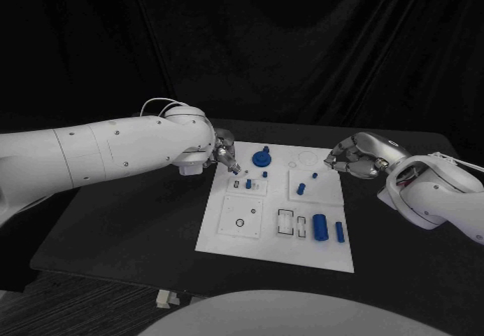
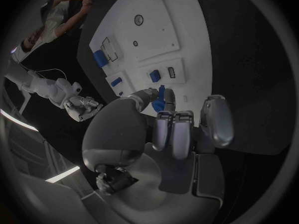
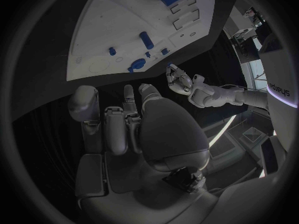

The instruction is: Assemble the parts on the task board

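Black table (image 1: 121, 231) under white task board (image 1: 234, 241), blue parts (image 1: 319, 227).

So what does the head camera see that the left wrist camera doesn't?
Head view: the whole white board from above, and the left hand from outside, at the board's far left corner. Left wrist view: that hand's fingers close up from behind. Both: the board, the blue knob, the big blue roller and the right hand.
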`<action>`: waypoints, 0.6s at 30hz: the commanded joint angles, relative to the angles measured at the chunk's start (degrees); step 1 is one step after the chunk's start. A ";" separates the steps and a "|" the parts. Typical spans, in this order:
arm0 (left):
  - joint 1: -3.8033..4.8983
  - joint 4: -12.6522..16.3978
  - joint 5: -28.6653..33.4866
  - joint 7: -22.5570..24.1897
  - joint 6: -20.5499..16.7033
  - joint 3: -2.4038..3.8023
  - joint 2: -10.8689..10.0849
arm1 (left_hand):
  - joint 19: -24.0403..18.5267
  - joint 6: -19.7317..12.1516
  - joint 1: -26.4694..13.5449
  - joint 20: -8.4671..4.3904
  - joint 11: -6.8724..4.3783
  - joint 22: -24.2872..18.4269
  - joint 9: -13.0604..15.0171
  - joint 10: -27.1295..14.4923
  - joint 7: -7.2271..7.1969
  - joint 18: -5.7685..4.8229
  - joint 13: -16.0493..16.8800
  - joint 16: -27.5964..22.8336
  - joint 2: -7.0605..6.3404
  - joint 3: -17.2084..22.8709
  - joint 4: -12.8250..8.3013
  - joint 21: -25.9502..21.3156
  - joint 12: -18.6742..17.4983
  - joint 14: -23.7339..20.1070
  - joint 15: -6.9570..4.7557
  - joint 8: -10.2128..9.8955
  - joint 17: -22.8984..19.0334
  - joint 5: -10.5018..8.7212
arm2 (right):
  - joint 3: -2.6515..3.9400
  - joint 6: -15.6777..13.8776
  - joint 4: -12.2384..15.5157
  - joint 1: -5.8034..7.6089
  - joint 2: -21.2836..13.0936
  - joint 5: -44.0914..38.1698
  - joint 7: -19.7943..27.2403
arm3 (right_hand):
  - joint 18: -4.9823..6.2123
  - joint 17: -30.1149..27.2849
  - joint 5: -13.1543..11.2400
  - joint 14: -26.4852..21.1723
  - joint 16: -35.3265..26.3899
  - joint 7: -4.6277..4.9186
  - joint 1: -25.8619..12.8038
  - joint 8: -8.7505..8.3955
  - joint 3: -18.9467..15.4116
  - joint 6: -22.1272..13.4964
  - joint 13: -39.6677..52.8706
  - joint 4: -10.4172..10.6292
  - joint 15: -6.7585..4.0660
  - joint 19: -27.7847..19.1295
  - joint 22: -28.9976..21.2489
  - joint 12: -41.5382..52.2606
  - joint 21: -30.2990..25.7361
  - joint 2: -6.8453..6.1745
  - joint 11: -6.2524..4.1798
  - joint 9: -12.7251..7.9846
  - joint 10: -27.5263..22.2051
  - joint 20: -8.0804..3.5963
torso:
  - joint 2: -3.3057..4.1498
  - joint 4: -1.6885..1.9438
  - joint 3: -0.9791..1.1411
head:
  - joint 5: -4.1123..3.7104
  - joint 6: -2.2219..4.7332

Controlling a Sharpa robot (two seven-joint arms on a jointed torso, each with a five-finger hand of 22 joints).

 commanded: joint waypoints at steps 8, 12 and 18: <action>-1.64 1.50 -2.08 -1.28 -1.21 0.02 -0.78 | -0.63 0.73 -1.13 -0.43 -0.21 10.06 2.05 3.78 -1.79 0.88 11.29 0.20 0.38 7.58 -1.07 -1.42 -1.36 5.54 -0.47 0.65 13.79 1.24 | 0.04 -0.34 0.12 -0.18 -0.05 -0.18 -1.00 | 1.02 6.27 1.31 3.69 -0.65 -0.21 1.04 1.01 1.96 0.29 14.58 0.19 -0.67 -0.05 7.43 0.28 -0.79 -0.11 -0.69 0.85 5.89 -0.22 | -0.03 0.08 -0.07 | -0.14 -0.01; -2.33 1.42 -3.21 -1.27 -1.62 0.01 -0.67 | -0.64 0.86 -1.65 -0.42 -0.24 10.06 1.96 3.73 -1.85 0.88 11.24 0.19 0.36 7.45 -0.83 -1.43 -1.43 5.54 -0.47 0.64 13.78 0.97 | 0.04 -0.26 0.12 -0.20 -0.09 -0.18 -1.04 | 1.02 6.27 1.31 3.69 -0.65 -0.21 1.04 1.01 1.96 0.29 14.58 0.19 -0.67 -0.05 7.43 0.28 -0.79 -0.11 -0.69 0.85 5.89 -0.22 | 0.06 0.07 -0.02 | -0.05 -0.01; -3.06 1.11 -4.13 -1.19 -2.42 0.01 -0.38 | -0.71 1.07 -2.37 -0.44 -0.31 10.03 1.79 3.71 -1.96 0.91 11.23 0.15 0.44 7.19 -0.49 -1.60 -1.44 5.51 -0.51 0.57 13.72 -0.24 | 0.04 -0.22 0.01 -0.22 -0.02 -0.18 -1.09 | 1.02 6.27 1.31 3.69 -0.65 -0.21 1.04 1.01 1.96 0.29 14.58 0.19 -0.67 -0.05 7.43 0.28 -0.79 -0.11 -0.69 0.85 5.89 -0.22 | -0.02 0.06 0.04 | 0.02 -0.01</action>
